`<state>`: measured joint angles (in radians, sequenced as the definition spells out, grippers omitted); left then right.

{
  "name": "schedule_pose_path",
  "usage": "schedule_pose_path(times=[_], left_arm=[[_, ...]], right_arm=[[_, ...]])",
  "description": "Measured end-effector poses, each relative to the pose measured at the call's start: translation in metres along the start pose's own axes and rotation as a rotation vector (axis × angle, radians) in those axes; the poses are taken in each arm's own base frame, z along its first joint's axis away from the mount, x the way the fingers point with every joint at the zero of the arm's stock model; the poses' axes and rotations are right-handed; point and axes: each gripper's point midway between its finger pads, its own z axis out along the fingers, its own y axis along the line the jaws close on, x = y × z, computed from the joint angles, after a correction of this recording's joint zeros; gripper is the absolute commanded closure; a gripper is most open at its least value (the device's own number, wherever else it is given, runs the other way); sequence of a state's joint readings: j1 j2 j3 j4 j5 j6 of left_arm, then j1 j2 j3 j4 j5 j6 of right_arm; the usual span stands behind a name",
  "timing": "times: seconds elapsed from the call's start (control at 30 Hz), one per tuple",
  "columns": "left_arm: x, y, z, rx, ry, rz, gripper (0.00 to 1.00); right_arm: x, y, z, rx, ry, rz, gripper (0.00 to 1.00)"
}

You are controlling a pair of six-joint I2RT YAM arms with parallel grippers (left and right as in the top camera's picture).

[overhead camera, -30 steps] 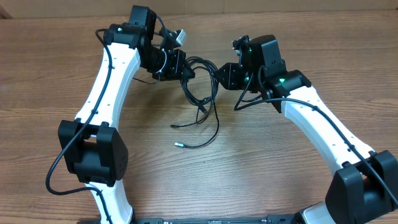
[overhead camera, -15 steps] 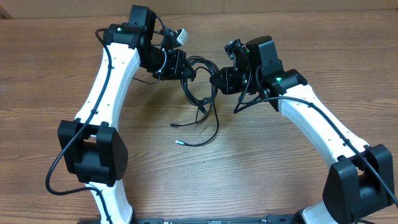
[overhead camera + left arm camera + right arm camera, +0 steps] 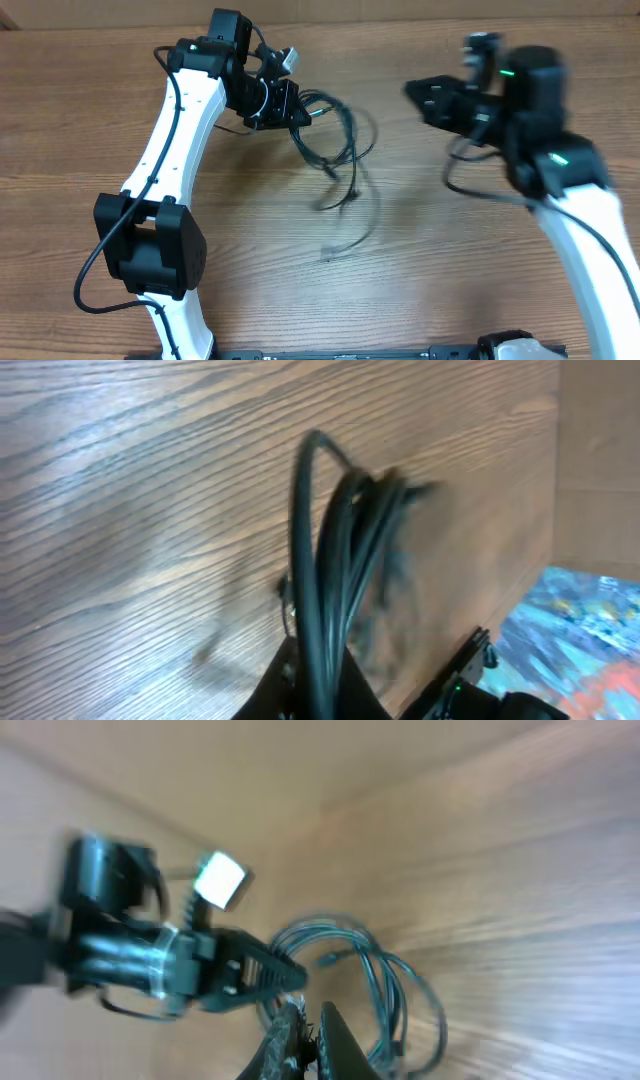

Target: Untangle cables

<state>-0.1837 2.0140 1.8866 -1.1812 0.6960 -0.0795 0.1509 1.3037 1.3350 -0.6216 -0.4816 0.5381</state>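
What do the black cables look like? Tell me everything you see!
The cables are thin, black, rubbery-looking cords bunched into loose loops. The left gripper has its jaws shut on one end of the bunch, over the wooden table. Loose strands trail out from the bunch, and they look smeared. One silver-tipped plug end shows beside the left gripper.

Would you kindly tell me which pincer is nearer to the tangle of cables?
Left. The left pincer is shut on the cables at the tangle's left end; the right pincer is shut and stands apart, off to the tangle's right.
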Motion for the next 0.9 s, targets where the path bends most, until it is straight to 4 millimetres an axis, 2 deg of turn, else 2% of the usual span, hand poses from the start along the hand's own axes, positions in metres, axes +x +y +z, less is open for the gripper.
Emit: schedule_pose_path(times=[0.07, 0.13, 0.2, 0.23, 0.27, 0.3, 0.4, 0.53, 0.67, 0.77, 0.9], left_arm=[[0.000, 0.002, 0.000, -0.014, -0.001, 0.000, 0.96], [0.000, 0.004, 0.000, -0.021, -0.001, 0.000, 0.96], [0.000, 0.004, 0.000, -0.023, -0.002, 0.002, 0.96], [0.000, 0.003, 0.000, -0.020, -0.001, 0.009, 0.96], [0.000, 0.002, 0.000, -0.012, 0.000, 0.023, 0.96], [0.000, -0.001, 0.000, 0.003, 0.001, 0.038, 0.96], [0.003, -0.013, -0.001, 0.076, 0.009, 0.099, 0.96], [0.010, -0.029, -0.003, 0.171, 0.025, 0.169, 0.96], [0.010, -0.034, -0.004, 0.205, 0.023, 0.191, 0.96], [0.008, -0.035, -0.005, 0.214, 0.013, 0.193, 0.96], [0.005, -0.034, -0.007, 0.219, 0.001, 0.185, 0.96]], right_arm=[[0.000, -0.010, -0.022, 0.078, -0.026, 0.049, 0.96], [0.012, -0.037, -0.026, 0.207, 0.000, 0.114, 0.96], [0.025, -0.069, -0.012, 0.323, 0.065, 0.158, 0.74], [0.029, -0.079, -0.002, 0.341, 0.101, 0.148, 0.68], [0.032, -0.086, 0.011, 0.334, 0.136, 0.130, 0.55], [0.035, -0.089, 0.022, 0.315, 0.169, 0.107, 0.51], [0.046, -0.091, 0.053, 0.210, 0.266, 0.032, 0.48], [0.055, -0.090, 0.075, 0.118, 0.330, -0.012, 0.48], [0.069, -0.094, 0.087, 0.098, 0.385, -0.015, 0.45], [0.077, -0.087, 0.092, 0.088, 0.407, -0.039, 0.45], [0.096, -0.084, 0.097, 0.155, 0.445, -0.080, 0.45]])
